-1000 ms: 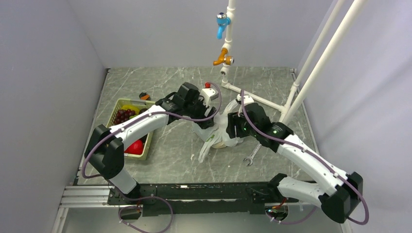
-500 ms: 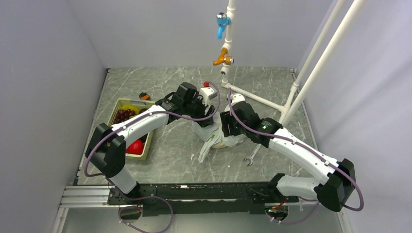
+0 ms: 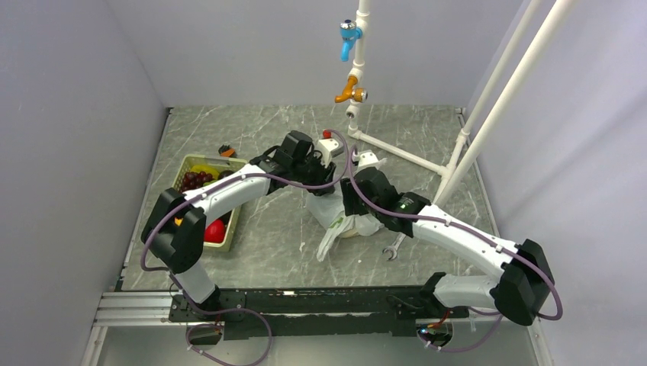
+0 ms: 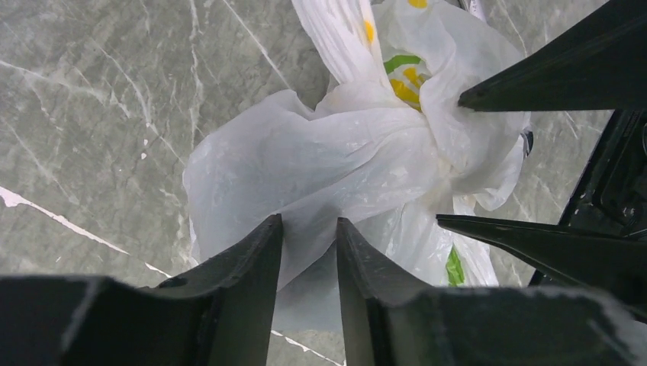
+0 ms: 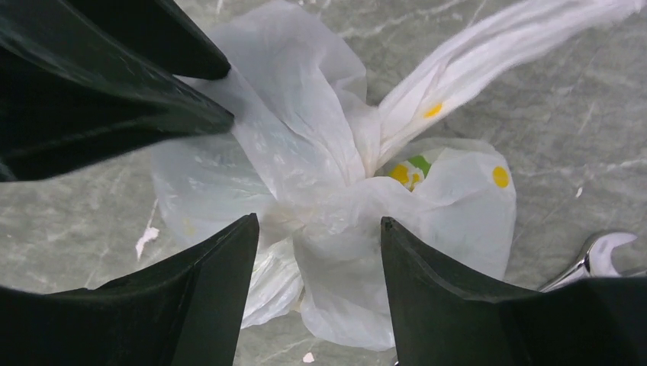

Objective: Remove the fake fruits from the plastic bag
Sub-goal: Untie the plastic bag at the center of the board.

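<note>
A: Where's the bag (image 3: 345, 217)?
B: Bunched on the table (image 3: 271, 229). The left gripper (image 4: 308, 223) nips a fold and the right gripper (image 5: 318, 221) gapes over the gathered neck.
A: Risk?
B: Thin film. Pulling could tear it, or spill any fruit inside.

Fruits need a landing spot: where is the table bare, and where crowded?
Bare marble lies between the basket and the plastic bag toward the near edge, and along the back left edge. Crowded: the centre around the bag, with the wrench beside it, and the pipe frame at back right.
</note>
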Controlling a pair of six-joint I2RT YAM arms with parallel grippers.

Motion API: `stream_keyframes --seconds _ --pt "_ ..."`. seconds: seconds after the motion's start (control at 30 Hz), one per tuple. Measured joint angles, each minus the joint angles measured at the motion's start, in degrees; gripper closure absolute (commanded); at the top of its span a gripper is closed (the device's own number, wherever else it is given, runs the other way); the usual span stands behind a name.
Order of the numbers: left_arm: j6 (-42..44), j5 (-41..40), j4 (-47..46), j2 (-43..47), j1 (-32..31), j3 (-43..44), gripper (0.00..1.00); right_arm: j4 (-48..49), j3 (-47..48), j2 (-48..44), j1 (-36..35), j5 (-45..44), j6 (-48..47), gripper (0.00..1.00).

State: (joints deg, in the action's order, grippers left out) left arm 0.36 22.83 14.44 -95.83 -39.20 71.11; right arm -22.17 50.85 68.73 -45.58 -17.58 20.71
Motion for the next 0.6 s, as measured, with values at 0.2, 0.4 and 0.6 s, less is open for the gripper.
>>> stream_keyframes --seconds 0.2,0.4,0.6 --pt "0.0 0.3 0.2 -0.5 0.0 0.5 0.55 0.3 -2.7 1.0 0.0 -2.0 2.1 0.5" --pt "0.9 0.6 1.1 -0.3 0.0 0.6 0.27 1.4 -5.4 -3.2 0.0 -4.2 3.8 0.86" --pt "1.2 1.0 1.2 1.0 -0.2 0.4 0.18 3.7 -10.2 -9.5 0.0 -2.4 3.4 1.0"
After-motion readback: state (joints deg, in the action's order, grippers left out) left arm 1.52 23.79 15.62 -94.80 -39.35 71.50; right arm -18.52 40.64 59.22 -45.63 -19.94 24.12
